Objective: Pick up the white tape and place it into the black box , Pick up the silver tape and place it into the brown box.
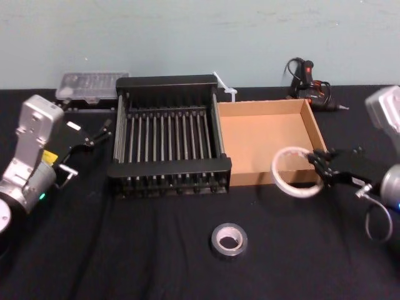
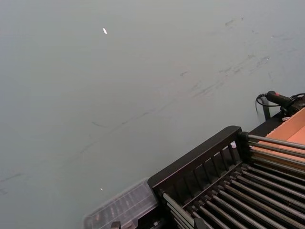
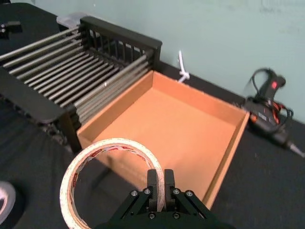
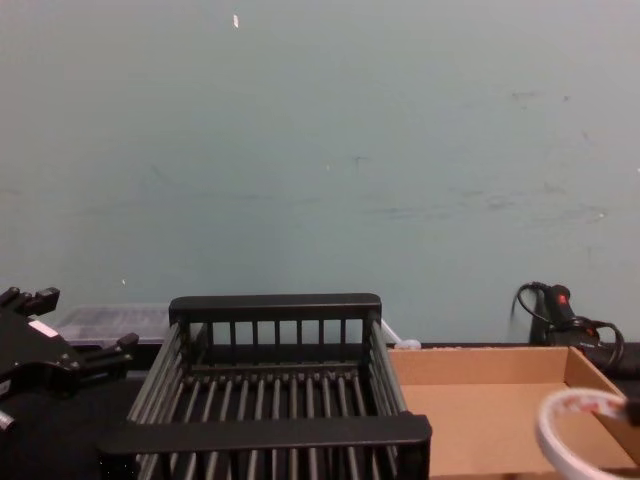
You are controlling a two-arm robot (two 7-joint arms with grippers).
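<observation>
Nearest, the silver tape (image 1: 228, 240) is lying flat on the black counter (image 1: 125, 250), well apart from the brown box (image 1: 314, 125). The right claw (image 1: 317, 165) is gripping the white tape (image 3: 112, 144) by its rim over that box's near wall. The left claw (image 1: 102, 131) is hanging beside the black box (image 1: 169, 167), open and empty.

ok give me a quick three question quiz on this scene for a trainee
1. True or false: the silver tape lies inside the brown box.
2. Which gripper holds the white tape? A left, B right, C neither.
3. Fill in: the black box holds ___ tape rolls.

Key
1. False: it lies on the table in front of both boxes.
2. B: the right gripper is shut on it, lifted by the brown box's front right corner. The left gripper sits to the left of the black box.
3. No.
</observation>
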